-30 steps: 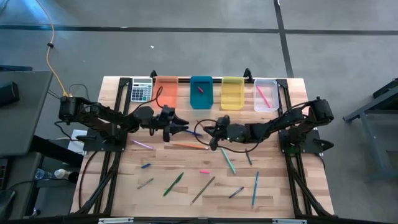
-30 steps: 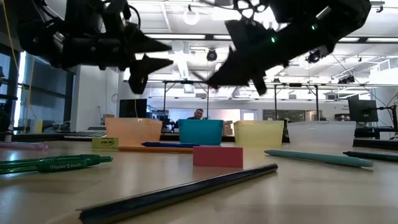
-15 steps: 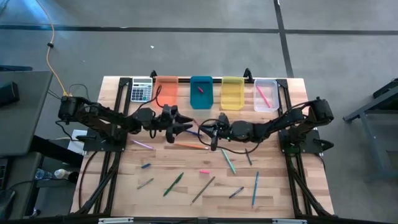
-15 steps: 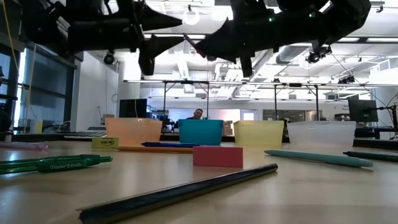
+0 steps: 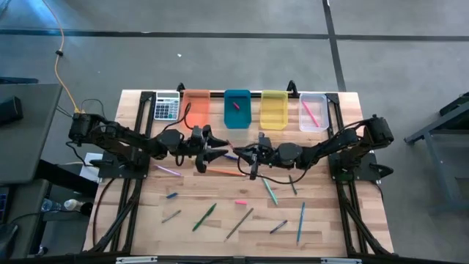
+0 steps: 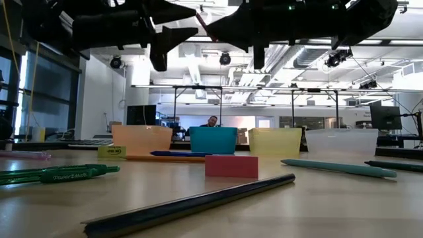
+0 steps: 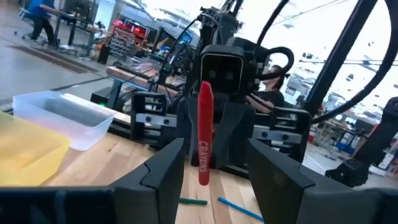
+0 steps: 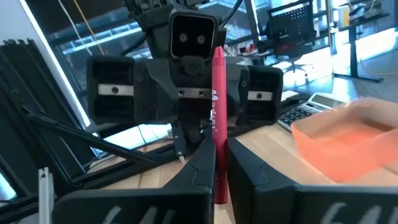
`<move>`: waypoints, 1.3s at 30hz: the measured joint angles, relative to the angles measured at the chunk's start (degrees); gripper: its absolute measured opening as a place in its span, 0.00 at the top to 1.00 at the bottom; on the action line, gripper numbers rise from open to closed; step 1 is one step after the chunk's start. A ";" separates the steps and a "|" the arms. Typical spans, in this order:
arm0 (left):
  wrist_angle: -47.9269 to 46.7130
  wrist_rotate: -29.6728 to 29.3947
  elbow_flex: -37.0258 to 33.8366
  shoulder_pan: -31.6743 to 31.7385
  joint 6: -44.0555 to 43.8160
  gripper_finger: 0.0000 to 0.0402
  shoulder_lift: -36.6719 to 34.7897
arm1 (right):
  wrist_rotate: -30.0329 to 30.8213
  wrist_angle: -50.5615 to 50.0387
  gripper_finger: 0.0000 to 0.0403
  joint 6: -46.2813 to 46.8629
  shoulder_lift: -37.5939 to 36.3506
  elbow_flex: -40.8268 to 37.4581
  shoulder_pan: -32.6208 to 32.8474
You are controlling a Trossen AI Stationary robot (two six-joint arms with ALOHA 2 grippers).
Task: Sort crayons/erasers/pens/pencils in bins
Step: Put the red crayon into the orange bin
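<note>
handover mid-air, frame centre | right gripper (image 8: 214,165) pinching red crayon (image 8: 218,118) upright | left gripper (image 7: 214,165) spread around it | tip: left should close squarely before right releases | bins (image 5: 236,108) upper centre

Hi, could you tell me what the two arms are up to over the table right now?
The two arms meet in mid-air above the table's middle. The right gripper is shut on a red crayon, holding it between the open fingers of the left gripper, which looks like a handover. The orange bin, teal bin, yellow bin and clear bin stand along the far edge; pens and pencils lie unsorted on the table.
</note>
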 joint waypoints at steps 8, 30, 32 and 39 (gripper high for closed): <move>-0.61 -0.17 3.86 -1.46 3.29 0.70 0.00 | -1.94 1.81 0.99 -1.69 0.00 0.00 0.04; -0.78 -0.10 4.28 -1.31 10.07 0.98 -0.03 | -0.87 2.14 0.85 -4.04 0.00 0.00 0.28; -0.74 -0.56 4.28 -1.29 11.74 0.98 -0.37 | 0.31 1.03 0.78 -4.01 0.00 0.00 0.28; -7.10 -0.70 4.28 2.39 14.34 0.98 -3.26 | 5.63 -4.87 0.57 -1.60 0.00 0.00 0.28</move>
